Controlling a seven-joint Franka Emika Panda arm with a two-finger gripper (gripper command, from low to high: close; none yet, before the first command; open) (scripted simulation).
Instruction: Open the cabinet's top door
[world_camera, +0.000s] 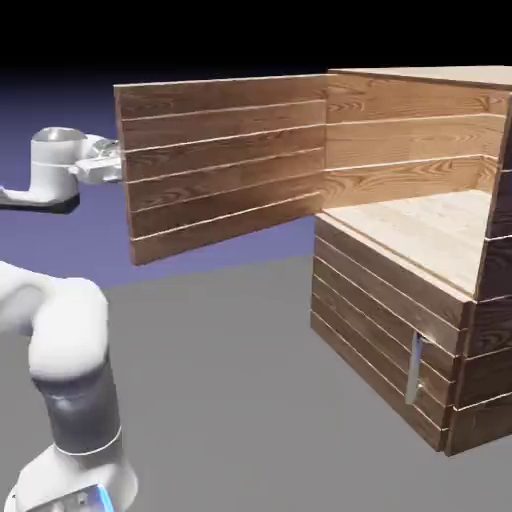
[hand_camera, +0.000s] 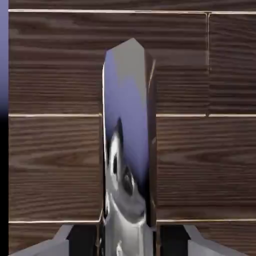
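While its two grey fingertips (hand_camera: 55, 243) flank the slim silver handle (hand_camera: 128, 150), the tool (hand_camera: 128, 240) is clamped on that handle, which fills the middle of the hand view against dark brown planks. Outward, the top door (world_camera: 225, 160) stands swung wide open, its free edge at the tool (world_camera: 108, 160) and its hinged edge on the cabinet (world_camera: 400, 330). Pale wood shows inside the upper compartment. Below it, the lower door (world_camera: 375, 345) sits shut.
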